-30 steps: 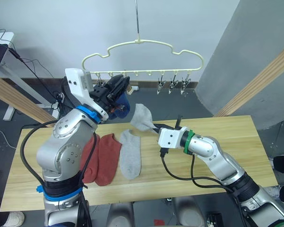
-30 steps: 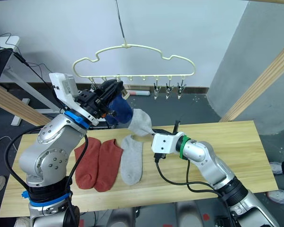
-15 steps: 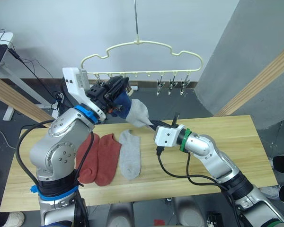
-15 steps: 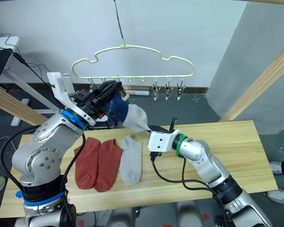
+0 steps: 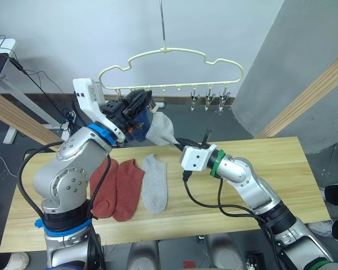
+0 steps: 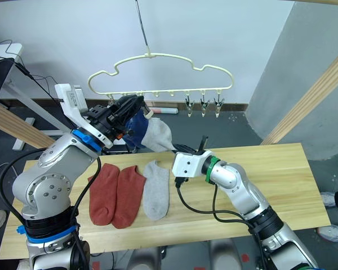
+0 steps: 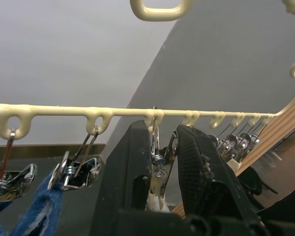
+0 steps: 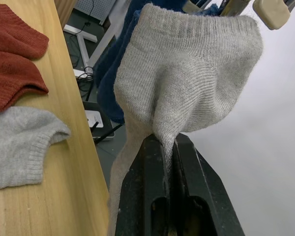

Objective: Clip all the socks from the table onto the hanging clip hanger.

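From the head camera, three socks lie flat side by side on the tabletop [image 5: 281,174]: two rust-red socks [image 5: 117,187] and one light grey sock [image 5: 155,183]. A second grey sock [image 5: 162,128] is held up in the air by the right gripper [image 5: 177,144], its cuff raised to the left end of the pale yellow clip hanger [image 5: 169,59], where a blue sock [image 5: 139,125] hangs (whether one blue sock or two hang there cannot be made out behind the left arm). The left gripper [image 5: 139,104] sits up at the hanger's clip row; three free metal clips [image 5: 215,97] dangle on the hanger's right side, and the clips on the left are largely covered by the gripper. In the left wrist view, the left gripper's fingers [image 7: 132,177] press on either side of one metal clip [image 7: 158,167], squeezing it, with a pale bit of fabric just under it; two more clips to one side hold blue fabric [image 7: 44,206], cut off at the edge. In the right wrist view, the right gripper's fingers [image 8: 147,196] are clenched on a fold of the grey sock [image 8: 187,83], its cuff up against the blue sock [image 8: 110,73], with the grey and red socks lying on the tabletop beside.
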Robot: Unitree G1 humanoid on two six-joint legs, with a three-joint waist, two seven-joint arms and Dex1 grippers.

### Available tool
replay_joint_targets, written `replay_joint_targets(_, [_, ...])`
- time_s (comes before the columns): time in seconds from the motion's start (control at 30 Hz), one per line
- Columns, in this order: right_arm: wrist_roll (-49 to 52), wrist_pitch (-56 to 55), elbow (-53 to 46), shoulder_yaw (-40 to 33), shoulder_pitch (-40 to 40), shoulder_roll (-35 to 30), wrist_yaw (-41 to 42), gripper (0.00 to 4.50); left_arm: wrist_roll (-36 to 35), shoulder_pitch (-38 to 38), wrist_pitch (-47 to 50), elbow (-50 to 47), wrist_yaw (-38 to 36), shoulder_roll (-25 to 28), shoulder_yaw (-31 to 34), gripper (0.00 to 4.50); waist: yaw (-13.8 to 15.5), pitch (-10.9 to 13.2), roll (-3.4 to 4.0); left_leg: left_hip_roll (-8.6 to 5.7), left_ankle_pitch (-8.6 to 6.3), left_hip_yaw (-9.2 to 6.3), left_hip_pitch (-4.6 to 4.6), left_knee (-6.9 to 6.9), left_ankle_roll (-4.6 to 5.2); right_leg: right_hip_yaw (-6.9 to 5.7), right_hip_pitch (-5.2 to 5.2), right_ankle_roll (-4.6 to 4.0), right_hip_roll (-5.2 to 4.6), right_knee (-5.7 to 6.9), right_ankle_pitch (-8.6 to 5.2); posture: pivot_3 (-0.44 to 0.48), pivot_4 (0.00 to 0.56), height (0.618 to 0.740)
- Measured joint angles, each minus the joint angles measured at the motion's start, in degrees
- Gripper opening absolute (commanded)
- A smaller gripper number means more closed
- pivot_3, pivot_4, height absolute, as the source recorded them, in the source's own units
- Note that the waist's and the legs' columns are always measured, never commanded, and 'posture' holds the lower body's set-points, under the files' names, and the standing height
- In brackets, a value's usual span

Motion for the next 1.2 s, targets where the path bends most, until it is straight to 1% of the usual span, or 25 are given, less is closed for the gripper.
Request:
replay_joint_targets(0.73, [-0.2, -1.8, 0.6, -1.5, -0.6, 1.8, -0.6, 0.0, 0.0, 0.0, -0.6, 0.9, -0.1, 0.7, -0.1, 0.67, -0.2, 0.0, 0.0, 0.0, 0.0, 0.0, 0.0, 0.01, 0.0, 0.0, 0.0, -0.01, 0.0, 0.01, 0.0, -0.131, 0.334, 0.74])
replay_joint_targets(1.03, [0.1, -1.8, -1.0, -2.6, 2.1, 0.9, -0.5, 0.0, 0.0, 0.0, -0.9, 0.9, -0.1, 0.7, -0.2, 0.67, -0.2, 0.0, 0.0, 0.0, 0.0, 0.0, 0.0, 0.0, 0.0, 0.0, 0.0, -0.01, 0.0, 0.02, 0.01, -0.138, 0.336, 0.74])
replay_joint_targets(1.2, [0.2, -1.7, -2.2, -3.0, 2.3, 2.2, -0.5, 0.0, 0.0, 0.0, -0.9, 0.9, -0.1, 0.7, -0.4, 0.67, -0.3, 0.0, 0.0, 0.01, 0.0, -0.01, 0.01, 0.01, 0.0, 0.0, 0.0, -0.01, 0.0, 0.04, 0.01, -0.137, 0.337, 0.74])
